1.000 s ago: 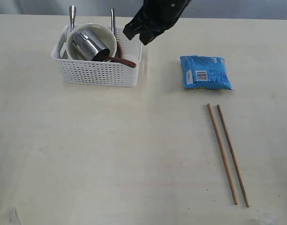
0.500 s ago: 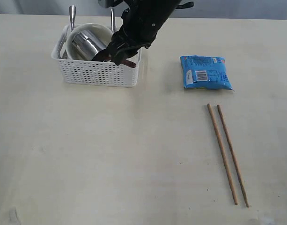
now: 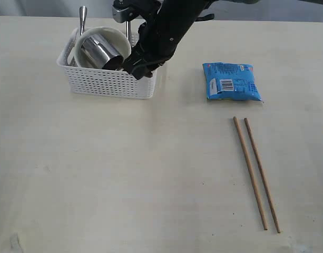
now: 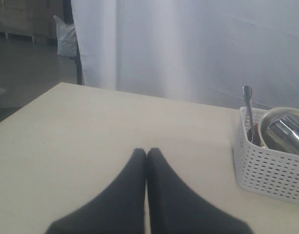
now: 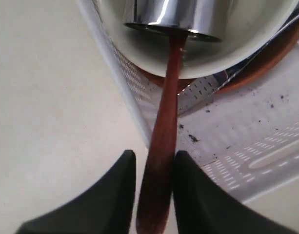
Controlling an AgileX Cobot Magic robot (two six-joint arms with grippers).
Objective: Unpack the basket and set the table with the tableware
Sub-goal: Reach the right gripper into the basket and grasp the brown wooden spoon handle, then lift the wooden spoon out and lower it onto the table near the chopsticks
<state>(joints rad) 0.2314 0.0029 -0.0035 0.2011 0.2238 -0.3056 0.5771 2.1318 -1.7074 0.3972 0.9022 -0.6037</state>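
Observation:
The white basket [image 3: 108, 84] stands at the back left of the table [image 3: 124, 174]. It holds a cream bowl [image 3: 119, 39] with a steel cup [image 3: 98, 50] lying in it, and two upright steel handles [image 3: 82, 16]. My right gripper [image 3: 136, 70] reaches down at the basket's right end. In the right wrist view its jaws [image 5: 154, 155] are open and straddle the handle of the dark red spoon [image 5: 164, 122]. One finger touches the handle and a thin gap shows at the other. The reddish-brown plate [image 5: 271, 63] lies under the bowl. My left gripper [image 4: 147, 152] is shut and empty, above bare table.
Two wooden chopsticks [image 3: 256, 174] lie side by side on the right of the table. A blue snack packet [image 3: 232, 81] lies behind them, right of the basket. In the left wrist view the basket [image 4: 266, 170] stands off to one side, before a pale curtain.
My right gripper came down from above the basket's back right corner to its right end. Its jaws now sit around the spoon handle. The left gripper has not changed.

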